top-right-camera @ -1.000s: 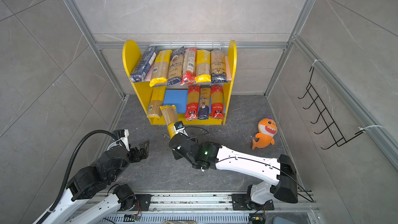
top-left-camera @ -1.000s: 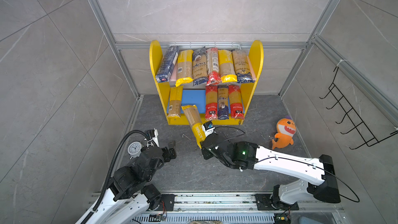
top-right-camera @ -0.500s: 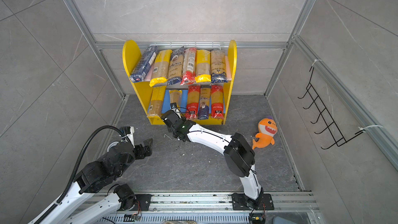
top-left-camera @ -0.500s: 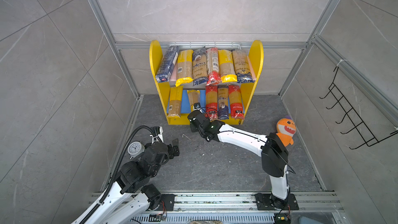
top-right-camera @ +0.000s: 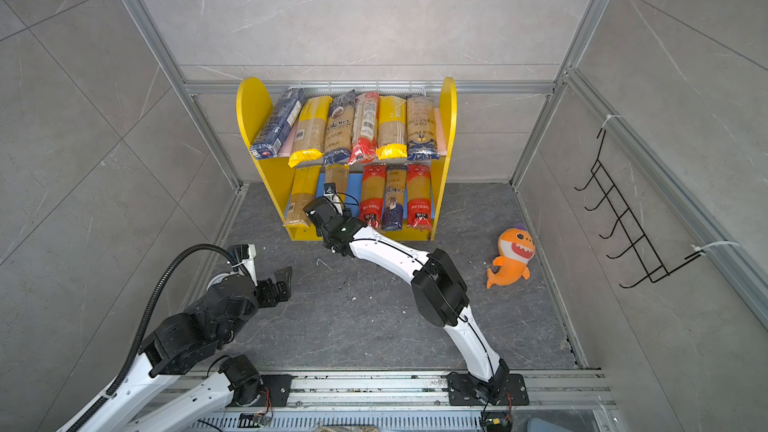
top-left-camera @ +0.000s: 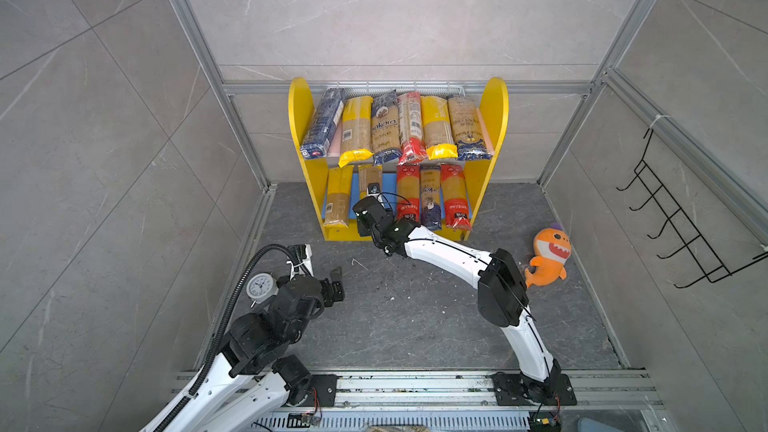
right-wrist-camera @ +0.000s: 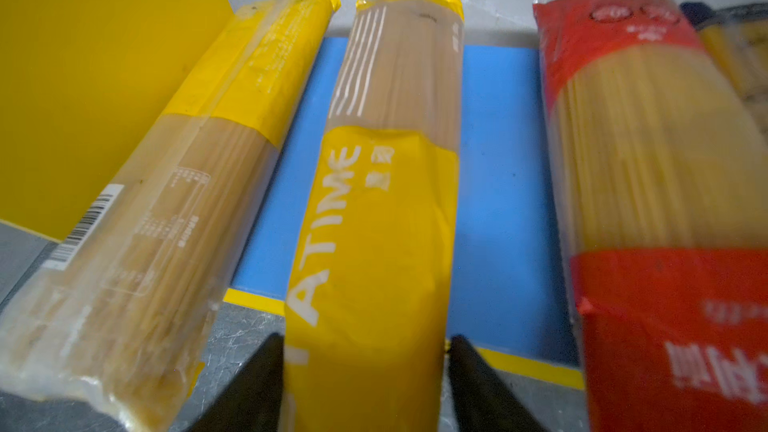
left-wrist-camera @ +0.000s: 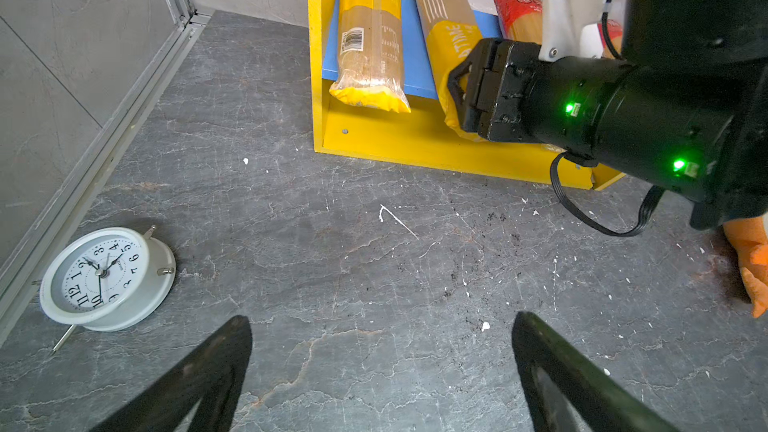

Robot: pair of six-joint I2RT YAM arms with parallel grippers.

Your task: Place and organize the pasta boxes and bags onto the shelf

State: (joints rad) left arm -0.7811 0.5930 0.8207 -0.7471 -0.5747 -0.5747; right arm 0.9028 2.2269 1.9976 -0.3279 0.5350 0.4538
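Right arm stretched from lower right to frame centre. Right gripper straddles yellow-ended bag on shelf; pinching or loose, cannot tell. Left gripper lower left, spread wide above floor.

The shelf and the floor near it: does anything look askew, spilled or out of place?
The dark blue box on the upper board sits slanted by the shelf's yellow side, unlike its neighbours. A white alarm clock lies tipped on the floor, an orange plush shark too, and pale crumbs dot the floor.
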